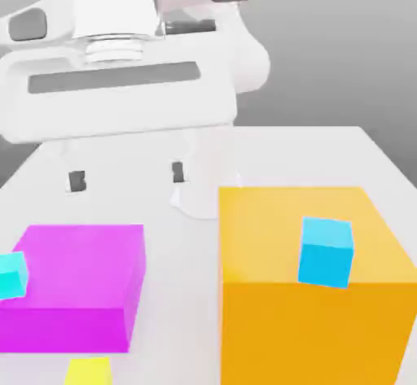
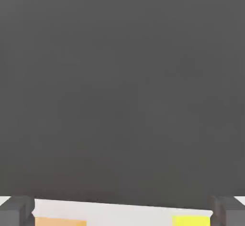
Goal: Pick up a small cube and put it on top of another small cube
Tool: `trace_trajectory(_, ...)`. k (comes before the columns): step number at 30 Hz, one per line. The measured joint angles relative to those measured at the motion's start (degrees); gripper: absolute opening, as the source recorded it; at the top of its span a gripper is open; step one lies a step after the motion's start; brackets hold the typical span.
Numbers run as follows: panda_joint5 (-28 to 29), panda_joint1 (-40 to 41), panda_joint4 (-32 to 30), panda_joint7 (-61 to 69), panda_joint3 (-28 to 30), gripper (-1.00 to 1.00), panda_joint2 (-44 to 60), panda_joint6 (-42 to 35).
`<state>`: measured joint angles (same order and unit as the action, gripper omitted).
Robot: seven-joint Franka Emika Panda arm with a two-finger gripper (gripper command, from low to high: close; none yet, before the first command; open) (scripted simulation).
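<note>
in the exterior view the white panda arm hangs over the far side of the white table, its gripper pointing down with the two dark-tipped fingers spread wide apart and nothing between them. nearer the camera, a flat magenta block lies toward the exterior view's left and a tall orange block stands toward the right. one cyan cube rests on top of the orange block; another cyan cube sits at the magenta block's left edge. the small cube is plain bright yellow, far smaller than either block, and sits on the table just in front of the magenta block, cut off by the picture's edge.

in the hand view the two dark fingertips stand far apart, empty. between them lies a strip of white table, with a piece of the orange block and the small cube showing as a flat, unmarked yellow patch.
</note>
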<state>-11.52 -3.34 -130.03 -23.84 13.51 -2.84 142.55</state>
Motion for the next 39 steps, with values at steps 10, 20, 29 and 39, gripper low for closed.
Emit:
trace_trajectory(10, -0.91, 3.77, 0.63, 7.39, 1.09, 0.0, 19.89, 5.82)
trace_trajectory(20, -3.47, 7.37, 2.67, 11.04, -1.82, -1.0, 33.3, 14.06)
trace_trajectory(29, 0.82, 5.33, 2.34, 9.29, 1.39, -1.0, 24.51, 7.29)
trace_trajectory(39, 10.11, -5.36, 10.23, 23.98, -5.54, -1.0, 5.25, -14.86)
